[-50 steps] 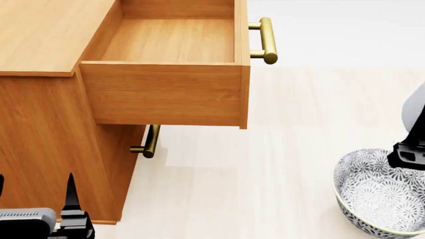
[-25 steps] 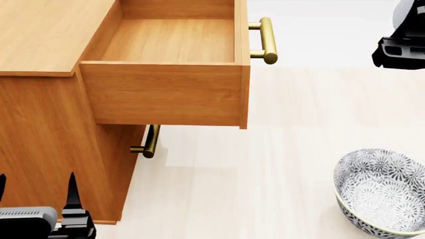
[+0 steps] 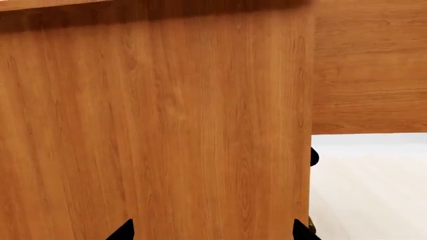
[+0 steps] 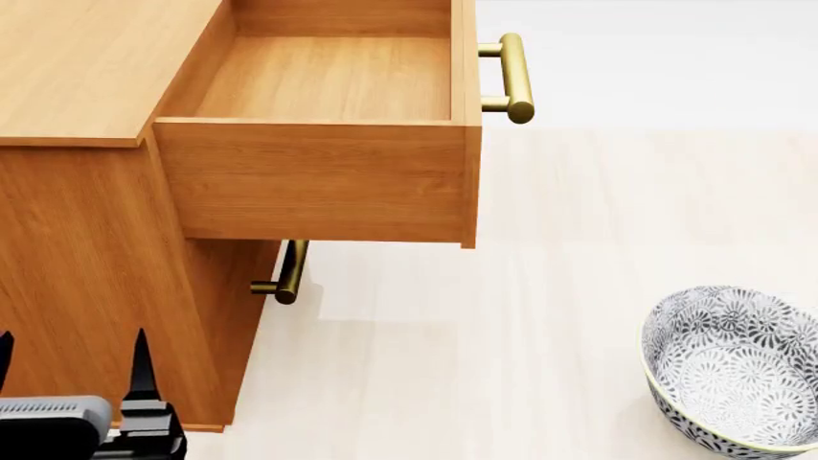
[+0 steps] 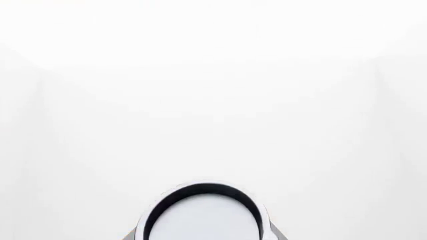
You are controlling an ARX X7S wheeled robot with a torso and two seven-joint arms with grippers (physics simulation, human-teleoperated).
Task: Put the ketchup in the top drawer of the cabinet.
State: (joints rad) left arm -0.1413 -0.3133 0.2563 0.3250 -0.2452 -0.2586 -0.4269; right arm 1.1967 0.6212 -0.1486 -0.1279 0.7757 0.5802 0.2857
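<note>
The ketchup shows only in the right wrist view, as a silver-grey round lid (image 5: 203,217) with a dark rim, close to the camera against plain white. My right gripper (image 5: 203,238) is shut on it, with only grey slivers of the jaws showing beside it; this gripper is out of the head view. The top drawer (image 4: 320,182) of the orange-brown cabinet (image 4: 77,259) stands pulled out and empty, its brass handle (image 4: 514,77) at the right. My left gripper (image 4: 71,369) is open and empty at the lower left, facing the cabinet's side (image 3: 167,125).
A patterned grey-white bowl (image 4: 735,369) sits empty on the pale floor at the lower right. The lower drawer's brass handle (image 4: 291,273) shows under the open drawer. The cabinet's side panel (image 3: 370,65) shows in the left wrist view.
My right gripper rose from the bowl to the upper right, then left the head view. The left gripper and the drawer have not moved.
</note>
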